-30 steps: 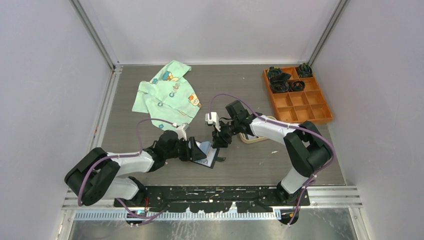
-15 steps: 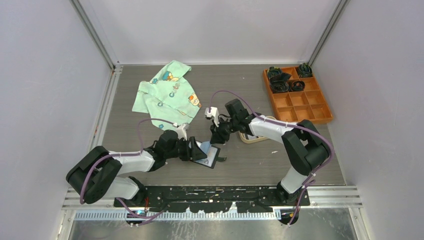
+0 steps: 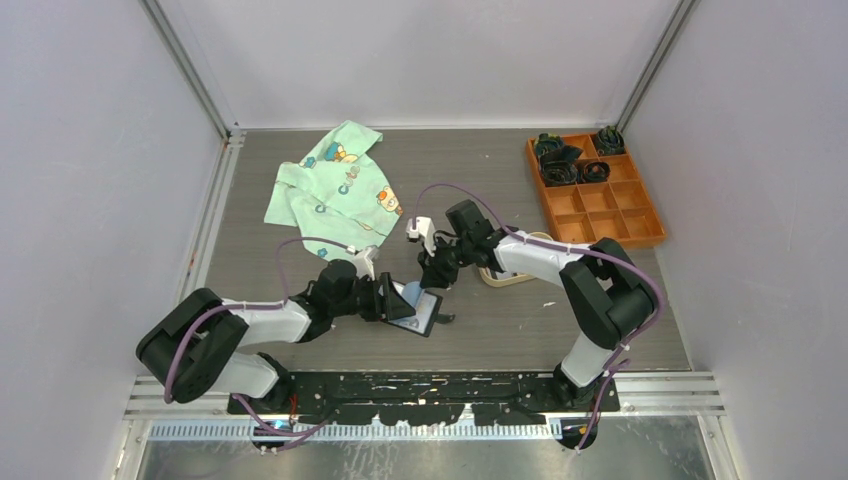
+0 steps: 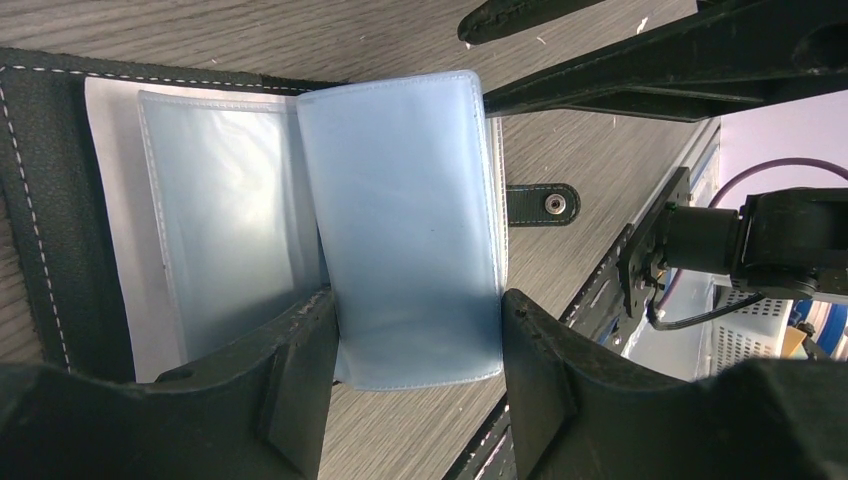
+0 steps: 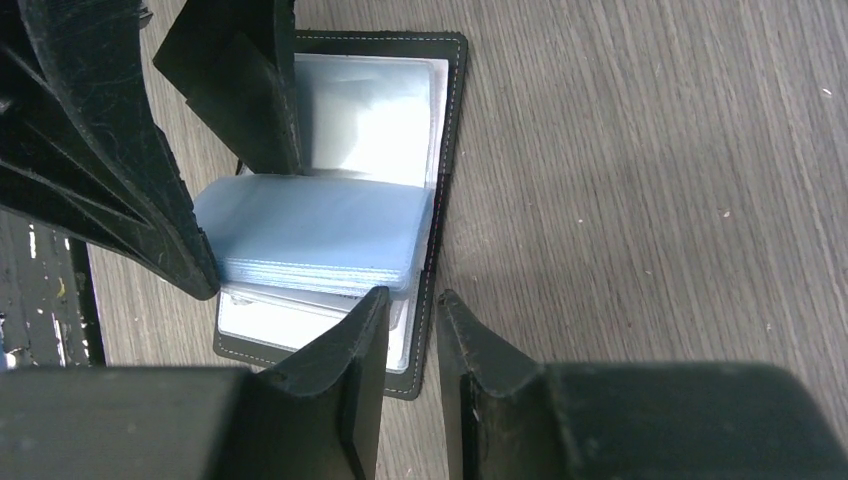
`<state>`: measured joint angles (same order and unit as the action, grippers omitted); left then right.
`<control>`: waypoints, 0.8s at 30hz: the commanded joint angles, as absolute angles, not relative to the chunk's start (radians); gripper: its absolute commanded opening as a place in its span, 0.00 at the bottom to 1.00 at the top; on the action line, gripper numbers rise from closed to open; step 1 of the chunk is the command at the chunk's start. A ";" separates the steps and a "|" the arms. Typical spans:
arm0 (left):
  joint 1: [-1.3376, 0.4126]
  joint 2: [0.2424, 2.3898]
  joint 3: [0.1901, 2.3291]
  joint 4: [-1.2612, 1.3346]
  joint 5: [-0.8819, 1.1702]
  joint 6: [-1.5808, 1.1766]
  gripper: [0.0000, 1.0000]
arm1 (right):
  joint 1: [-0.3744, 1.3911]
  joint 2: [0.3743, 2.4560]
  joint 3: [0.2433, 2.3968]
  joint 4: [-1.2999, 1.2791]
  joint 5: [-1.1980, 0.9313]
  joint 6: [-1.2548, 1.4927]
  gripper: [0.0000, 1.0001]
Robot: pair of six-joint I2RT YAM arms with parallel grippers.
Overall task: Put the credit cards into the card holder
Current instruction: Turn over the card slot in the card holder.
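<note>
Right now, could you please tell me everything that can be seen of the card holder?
The card holder is a small black wallet, leather-like with pale stitching, lying open on the table between the arms. Inside are clear, bluish plastic sleeves that look empty; some are raised off the cover, held between the fingers of the left gripper. A short snap tab with a metal stud sticks out from one edge.

The card holder (image 4: 30,200) has a black, grained, leather-like cover with pale stitching. Its sleeves (image 4: 410,220) are clear, glossy plastic with a bluish tint, and the snap tab (image 4: 540,203) carries what looks like a small metal stud. The counter (image 5: 650,200) is matt grey wood grain. The left hand (image 4: 415,320) and right hand (image 5: 412,300) are matt black plastic, faintly ridged.
</note>
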<state>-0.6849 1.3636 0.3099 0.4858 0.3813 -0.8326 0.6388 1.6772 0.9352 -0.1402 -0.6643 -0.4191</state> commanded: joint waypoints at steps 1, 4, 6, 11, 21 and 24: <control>-0.685 1.381 0.310 0.552 0.421 -0.845 0.28 | 0.653 1.677 0.971 -0.130 -0.641 -0.440 0.30; -0.685 1.388 0.311 0.556 0.426 -0.847 0.28 | 0.663 1.679 0.974 -0.121 -0.634 -0.430 0.31; -0.685 1.394 0.314 0.559 0.429 -0.850 0.30 | 0.668 1.682 0.975 -0.117 -0.632 -0.423 0.31; -0.684 1.414 0.325 0.561 0.441 -0.857 0.36 | 0.676 1.685 0.978 -0.113 -0.630 -0.412 0.31; -0.684 1.426 0.330 0.559 0.448 -0.867 0.50 | 0.689 1.693 0.986 -0.115 -0.623 -0.400 0.31; -0.685 1.421 0.330 0.551 0.447 -0.867 0.53 | 0.693 1.695 0.991 -0.115 -0.624 -0.392 0.31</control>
<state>-0.6811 1.4136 0.3141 0.5457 0.4206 -0.8604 0.6819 1.6932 0.9455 -0.1425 -0.6212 -0.4107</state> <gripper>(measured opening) 0.562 0.310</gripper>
